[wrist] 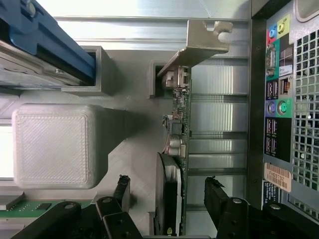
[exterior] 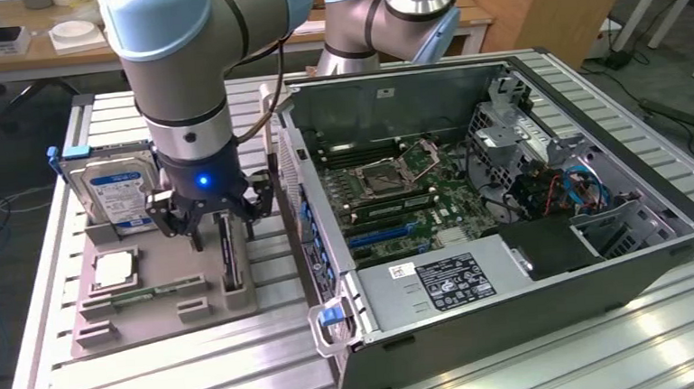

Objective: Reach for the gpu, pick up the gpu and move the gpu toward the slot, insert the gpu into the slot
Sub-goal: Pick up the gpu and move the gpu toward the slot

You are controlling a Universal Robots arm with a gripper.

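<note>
Standing on its long edge in a narrow groove of the grey printed holder (exterior: 96,332), the gpu (exterior: 228,256) sits directly beneath the tool end of your arm (exterior: 178,87), with its silver bracket (wrist: 199,42) at one end. Your jaws are spread wide and grip nothing. In the wrist view you can see one dark finger (wrist: 217,199) on each side of the card, both clear of it, with the card's green board and black body between them. On the same holder, the hard drive (exterior: 112,191) with its blue-and-white label stands upright at the far corner. A square processor (exterior: 113,268) lies flat near the middle, and a slim memory stick (exterior: 154,292) lies toward the near edge. The holder rests on the slatted aluminium table (exterior: 214,383), toward the edge on the exterior view's left. Just beside it, on the exterior view's right, you have the open computer case (exterior: 513,329) lying on its side. Inside are the green motherboard (exterior: 426,194) and a labelled power supply (exterior: 449,279). The wrist view shows you the case's rear port panel (wrist: 276,99) close alongside the holder.
</note>
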